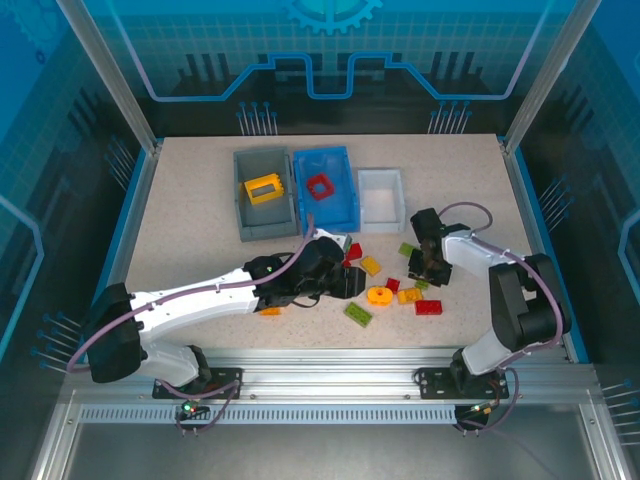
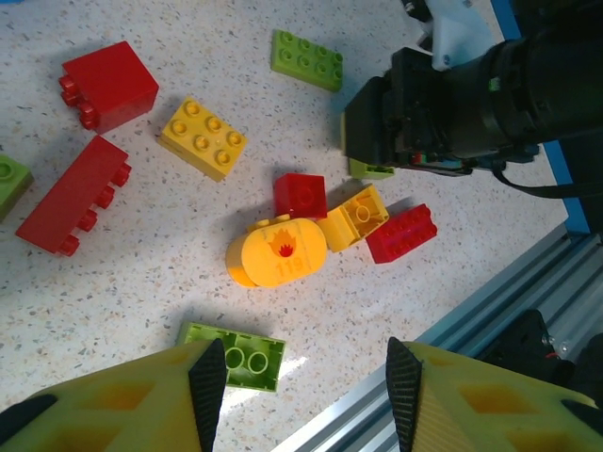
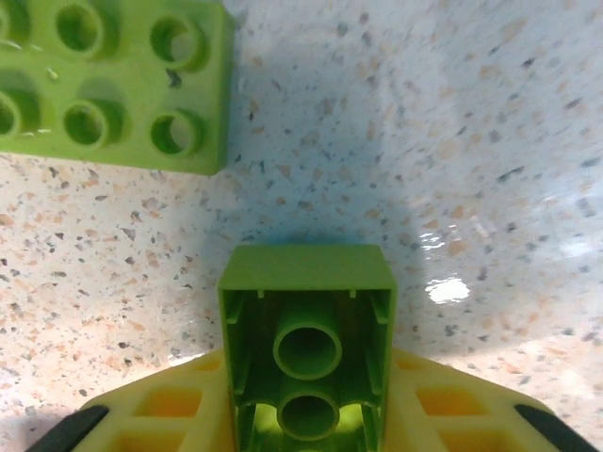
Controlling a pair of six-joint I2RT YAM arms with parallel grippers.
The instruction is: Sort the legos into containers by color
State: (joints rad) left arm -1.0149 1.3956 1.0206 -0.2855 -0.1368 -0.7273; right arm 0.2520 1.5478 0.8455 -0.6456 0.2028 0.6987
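The right gripper (image 3: 306, 381) is closed on a small green brick (image 3: 306, 320). Its yellow fingers (image 3: 174, 410) press both side walls, and the brick's hollow underside faces the wrist camera. The brick's long axis runs back between the fingers, in line with the gripper's reach. Whether it has left the table cannot be told. A second green brick (image 3: 104, 80) lies studs-up on the table just beyond and to one side.

From above, this gripper sits at the right of the loose pile, and the white tray (image 1: 382, 205) lies farther back and slightly left of it, close by. The tray looks empty, while the grey bin (image 1: 250, 215) holds a yellow frame piece (image 1: 263, 188) and the blue bin (image 1: 335, 212) a red frame piece (image 1: 320, 186). Green therefore probably belongs in the tray, and the right arm is the nearer one for that carry.

The left gripper (image 2: 306, 377) hovers half open and empty. A flat green brick (image 2: 236, 353) lies just beyond its fingertips, and the yellow round piece (image 2: 276, 252) lies past that.
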